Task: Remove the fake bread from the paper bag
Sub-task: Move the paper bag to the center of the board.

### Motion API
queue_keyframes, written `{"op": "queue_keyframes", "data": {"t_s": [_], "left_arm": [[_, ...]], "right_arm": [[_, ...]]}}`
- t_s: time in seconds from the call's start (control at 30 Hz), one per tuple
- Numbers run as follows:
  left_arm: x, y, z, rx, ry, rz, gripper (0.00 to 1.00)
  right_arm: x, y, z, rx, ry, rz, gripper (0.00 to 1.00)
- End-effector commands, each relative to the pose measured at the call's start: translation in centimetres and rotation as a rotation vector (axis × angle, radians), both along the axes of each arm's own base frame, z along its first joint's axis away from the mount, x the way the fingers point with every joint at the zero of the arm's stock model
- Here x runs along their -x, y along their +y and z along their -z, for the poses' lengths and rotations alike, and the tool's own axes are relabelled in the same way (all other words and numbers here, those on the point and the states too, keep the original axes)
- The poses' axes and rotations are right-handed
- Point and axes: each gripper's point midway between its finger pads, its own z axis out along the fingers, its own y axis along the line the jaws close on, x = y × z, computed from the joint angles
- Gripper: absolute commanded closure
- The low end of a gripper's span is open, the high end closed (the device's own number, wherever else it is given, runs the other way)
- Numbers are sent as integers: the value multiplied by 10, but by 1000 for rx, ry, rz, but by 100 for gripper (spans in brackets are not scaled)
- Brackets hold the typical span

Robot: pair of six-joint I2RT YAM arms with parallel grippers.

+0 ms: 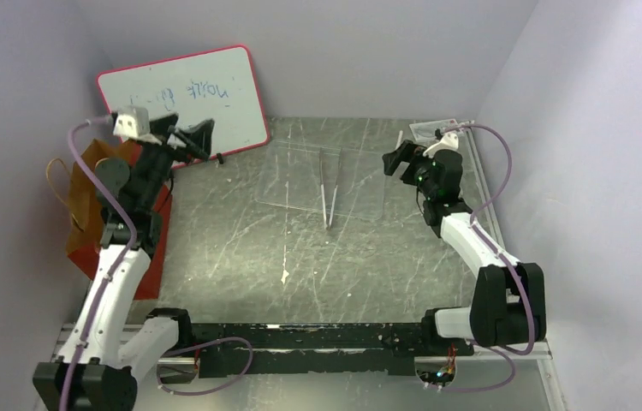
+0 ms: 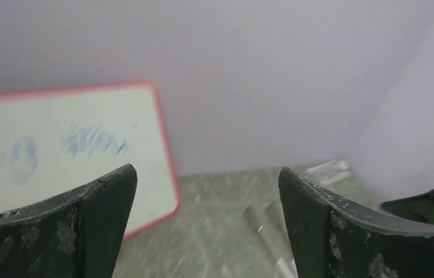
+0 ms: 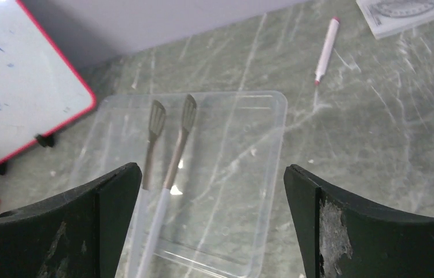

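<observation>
My left gripper [image 2: 206,174] and right gripper [image 3: 212,171] gape empty; no bread lies outside the paper bag [image 1: 85,218] at nine o'clock.

A paper bag [image 1: 82,214] stands at the left edge of the worktop [image 1: 240,257]. Behind it, a whiteboard [image 1: 206,98] stands in the far left corner. A tray [image 1: 292,180] sits mid-worktop toward the far edge, with tweezers [image 3: 175,155] lying in it. A pen [image 3: 326,49] lies to the tray's right.

**Scratched grey-green table, a few things on it**

The table [image 1: 240,257] carries a clear plastic tray [image 3: 261,150] mid-far. A red-framed whiteboard [image 1: 182,98] stands at the far left, with the paper bag [image 1: 85,214] at the left edge. A pink-tipped pen [image 3: 326,49] and a clear plastic sheet [image 3: 411,11] lie far right.
</observation>
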Motion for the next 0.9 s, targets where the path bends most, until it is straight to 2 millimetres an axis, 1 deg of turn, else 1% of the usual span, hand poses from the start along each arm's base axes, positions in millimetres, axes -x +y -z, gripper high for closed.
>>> {"op": "queue_keyframes", "data": {"t_s": [0.0,0.03,0.07,0.1,0.13,0.17,0.2,0.23,0.27,0.3,0.33,0.37,0.4,0.43,0.47,0.5,0.57,0.63,0.7,0.77,0.83,0.87], "left_arm": [[11,-43,-99,-13,-183,113,3],[12,-55,-120,-21,-232,154,3],[18,-67,-146,-23,-294,208,3],[15,-81,-157,-23,-330,287,3],[17,-93,-169,5,-365,371,3],[21,-103,-181,54,-385,459,3],[24,-109,-192,95,-395,526,3],[24,-114,-201,128,-387,595,3],[28,-120,-212,101,-377,669,3],[19,-119,-228,82,-343,661,3],[-3,-113,-234,54,-255,552,3],[-26,-106,-219,8,-123,388,3],[-33,-94,-219,-37,-108,238,3],[-38,-74,-219,-29,-81,98,3],[-40,-49,-216,-3,-46,-46,3],[-39,-23,-213,17,-15,-179,3],[-30,23,-201,32,48,-420,3],[-19,60,-184,31,116,-626,3],[-4,85,-174,5,149,-765,3],[11,102,-168,-6,171,-859,3],[23,113,-166,-33,197,-918,3],[25,115,-163,-55,215,-919,4]], "right_arm": [[-3,10,-49,-133,-105,-6,0],[-5,9,-51,-201,-112,30,0],[-5,11,-52,-290,-129,34,0],[-2,21,-60,-351,-195,-55,1],[1,29,-72,-418,-288,-127,7],[2,34,-78,-493,-323,-171,16],[-2,40,-79,-535,-312,-204,23],[-9,46,-76,-518,-279,-236,23],[-17,53,-68,-464,-225,-230,15],[-24,58,-58,-390,-166,-184,11],[-28,62,-48,-273,-142,-127,11],[-30,68,-41,-203,-113,-87,10],[-32,75,-34,-156,-77,-65,9],[-32,81,-15,-108,0,-39,9],[-34,89,-14,-72,19,-29,9],[-29,101,-8,-32,40,-26,8],[-21,113,2,9,71,0,7],[-15,135,-5,11,66,-14,7],[-5,158,-6,48,66,-29,7],[3,179,-4,85,70,-55,6],[11,200,-3,96,71,-90,6],[15,208,-3,95,72,-101,6]]}}
